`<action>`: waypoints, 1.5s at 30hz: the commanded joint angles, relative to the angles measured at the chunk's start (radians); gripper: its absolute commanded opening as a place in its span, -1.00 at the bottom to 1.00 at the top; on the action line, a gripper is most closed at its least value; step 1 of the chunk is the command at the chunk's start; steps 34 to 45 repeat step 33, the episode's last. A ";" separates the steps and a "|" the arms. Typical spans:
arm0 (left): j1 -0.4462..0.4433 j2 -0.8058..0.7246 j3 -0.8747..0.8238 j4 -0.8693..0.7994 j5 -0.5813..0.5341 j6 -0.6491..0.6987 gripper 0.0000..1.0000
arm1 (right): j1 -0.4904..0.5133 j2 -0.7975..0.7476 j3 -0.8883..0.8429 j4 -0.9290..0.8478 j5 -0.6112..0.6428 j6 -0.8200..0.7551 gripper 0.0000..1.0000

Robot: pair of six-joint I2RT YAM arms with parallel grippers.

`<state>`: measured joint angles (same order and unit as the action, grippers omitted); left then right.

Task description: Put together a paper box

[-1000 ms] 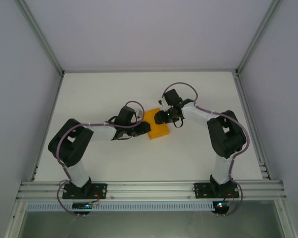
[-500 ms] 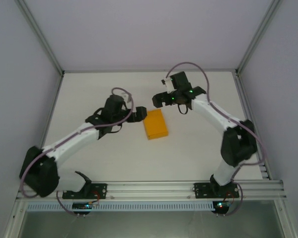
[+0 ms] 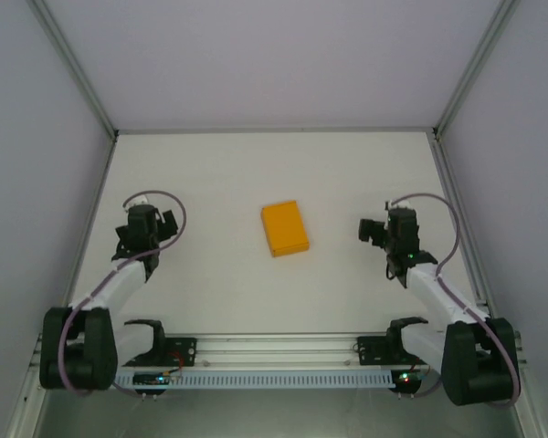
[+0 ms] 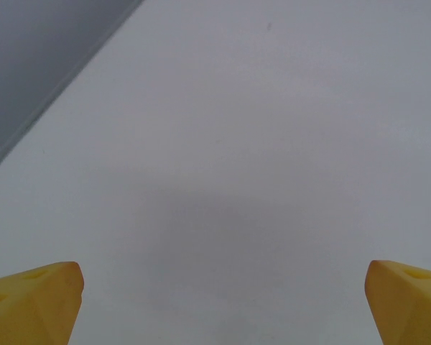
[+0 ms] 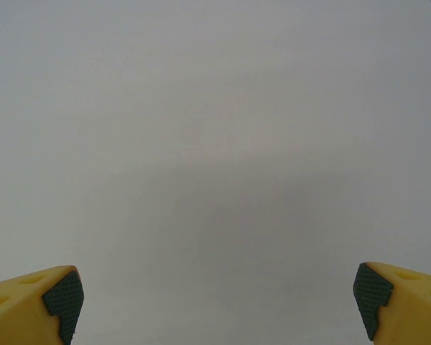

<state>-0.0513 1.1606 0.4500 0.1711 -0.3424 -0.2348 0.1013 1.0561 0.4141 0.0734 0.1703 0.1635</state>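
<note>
Centrally on the white bench (image 3: pixel 210 173), the paper box (image 3: pixel 285 228) was found lying flat as a closed orange-yellow block, slightly askew. The left pincer (image 3: pixel 146 222) was noted near the bench's left edge, spread wide. The right pincer (image 3: pixel 388 230) was recorded near the right edge, likewise spread wide (both well apart from the box). In each wrist view, yellow fingers (image 4: pixel 36 302) were observed over bare bench.

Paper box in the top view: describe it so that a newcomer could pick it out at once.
Find the white table seen from above. Near its middle, between the left arm and the right arm and touching neither, lies the paper box. It is a small, closed, orange-yellow block, unlike the black-and-white arms.
</note>
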 commanded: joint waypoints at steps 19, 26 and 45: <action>0.073 0.380 -0.102 0.800 0.241 0.199 0.99 | -0.114 0.503 -0.048 0.843 -0.137 -0.129 0.98; 0.072 0.380 -0.104 0.800 0.243 0.199 0.99 | -0.109 0.495 -0.037 0.792 -0.194 -0.145 0.98; 0.073 0.378 -0.102 0.794 0.243 0.198 0.99 | -0.106 0.494 -0.040 0.799 -0.166 -0.144 0.99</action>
